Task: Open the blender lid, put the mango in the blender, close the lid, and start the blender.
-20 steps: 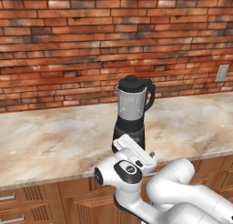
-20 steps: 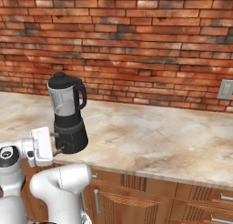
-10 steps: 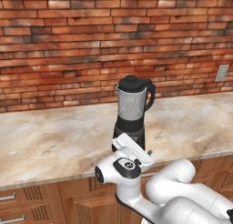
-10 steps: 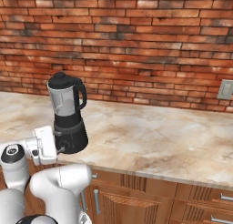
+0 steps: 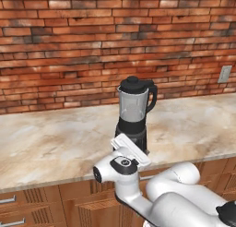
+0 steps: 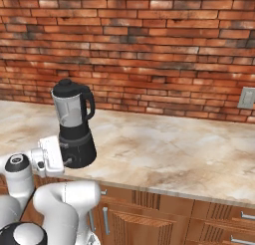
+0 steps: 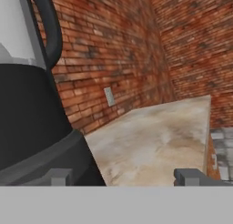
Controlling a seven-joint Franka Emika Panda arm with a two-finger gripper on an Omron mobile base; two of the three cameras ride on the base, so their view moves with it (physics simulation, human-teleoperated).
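The blender (image 5: 132, 111) (image 6: 74, 123) stands upright on the marble counter (image 5: 50, 143), near its front edge. The black domed blender lid (image 5: 133, 84) (image 6: 67, 87) sits on the jar. My gripper (image 5: 137, 146) (image 6: 64, 159) hangs low, right in front of the blender's black base. In the hand view that base (image 7: 32, 127) looms at the left, with the jar and its handle above it. My gripper (image 7: 125, 177) is open there: one fingertip is in front of the base's foot and the other is out over the counter. The mango is out of view.
A brick wall backs the counter. On it, to the blender's right, is a wall outlet (image 5: 224, 74) (image 6: 247, 97) (image 7: 109, 96). Wooden drawers and cabinet doors (image 6: 164, 219) run under the counter's front edge. Bare counter (image 6: 174, 144) stretches right of the blender.
My hand has crept a little closer to the blender's base. The blender and its lid have not moved.
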